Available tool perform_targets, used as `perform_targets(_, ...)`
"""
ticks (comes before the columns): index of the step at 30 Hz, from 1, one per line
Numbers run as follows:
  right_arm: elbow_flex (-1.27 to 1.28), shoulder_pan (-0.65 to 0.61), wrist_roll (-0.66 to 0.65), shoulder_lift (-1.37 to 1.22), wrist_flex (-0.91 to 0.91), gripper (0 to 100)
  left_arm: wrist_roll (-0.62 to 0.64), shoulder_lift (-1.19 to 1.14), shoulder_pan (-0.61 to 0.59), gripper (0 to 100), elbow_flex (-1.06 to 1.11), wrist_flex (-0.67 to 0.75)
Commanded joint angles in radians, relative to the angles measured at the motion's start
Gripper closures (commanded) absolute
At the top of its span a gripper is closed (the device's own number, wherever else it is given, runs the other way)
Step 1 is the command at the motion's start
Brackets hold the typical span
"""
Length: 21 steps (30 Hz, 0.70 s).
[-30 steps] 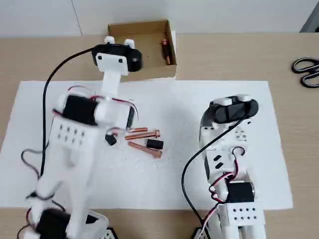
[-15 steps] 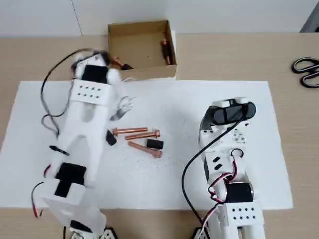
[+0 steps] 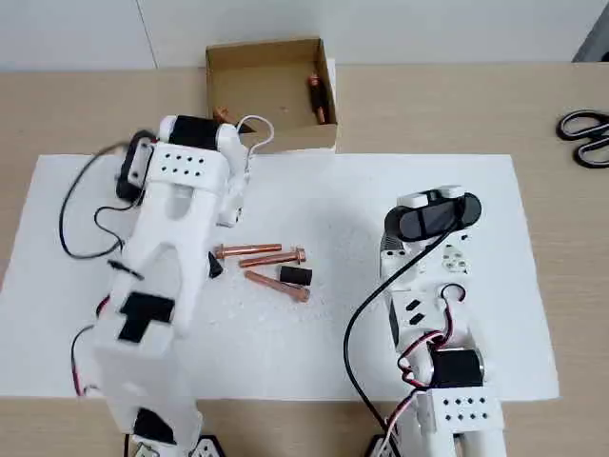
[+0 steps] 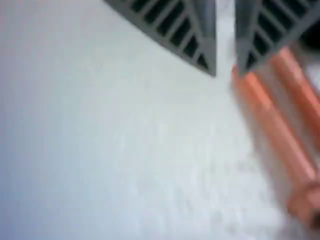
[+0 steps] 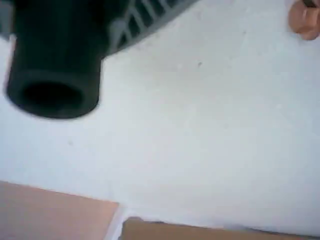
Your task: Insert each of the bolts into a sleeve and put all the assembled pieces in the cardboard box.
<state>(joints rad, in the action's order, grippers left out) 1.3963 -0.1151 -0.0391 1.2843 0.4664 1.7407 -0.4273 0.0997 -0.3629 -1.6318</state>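
Two bolts (image 4: 272,125) lie just beside my left gripper (image 4: 225,67), jaws narrow, empty; right gripper (image 5: 75,30) clamps a sleeve (image 5: 52,80).

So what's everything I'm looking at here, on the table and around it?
Cardboard box: one, brown, far side of the table.
Assembled pieces: two, copper and black, inside the box.
Loose bolts: three, copper, mid-sheet.
Loose sleeves: two, black, beside the bolts.
Held sleeve: one, black, in the right pincer.
Sheet: one, white, covering the table.
Table: one, light wood.
Scissors: one pair, black, table's right edge.
Arms: two, white, at the near edge.
Left pincer: one, grey, slightly open, by the bolts.
Right pincer: one, grey, shut on the held sleeve.
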Motion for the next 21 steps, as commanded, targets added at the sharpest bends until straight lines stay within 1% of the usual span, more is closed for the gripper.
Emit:
perform_targets(1, -0.008, 0.005, -0.008, 0.016, -0.018, 99.5, 0.066, -0.071, -0.018, 97, -0.039, 0.023)
perform_targets(6, -0.006, 0.005, -0.008, 0.016, -0.018, 99.5, 0.043, -0.120, 0.002, 97, -0.039, 0.028)
perform_targets(9, -0.006, 0.005, -0.008, 0.016, -0.018, 99.5, 0.043, -0.117, 0.043, 96, -0.039, 0.025)
perform_targets(12, -0.006, 0.005, -0.008, 0.016, -0.018, 99.5, 0.043, -0.117, 0.086, 90, -0.039, 0.021)
perform_targets(17, -0.006, 0.005, -0.008, 0.016, -0.018, 99.5, 0.046, -0.117, 0.083, 75, -0.039, -0.034)
perform_targets(19, -0.006, 0.005, -0.008, 0.016, -0.018, 99.5, 0.048, -0.117, 0.068, 72, -0.039, -0.057)
perform_targets(21, -0.006, 0.005, -0.008, 0.016, -0.018, 99.5, 0.048, -0.117, 0.041, 72, -0.039, -0.060)
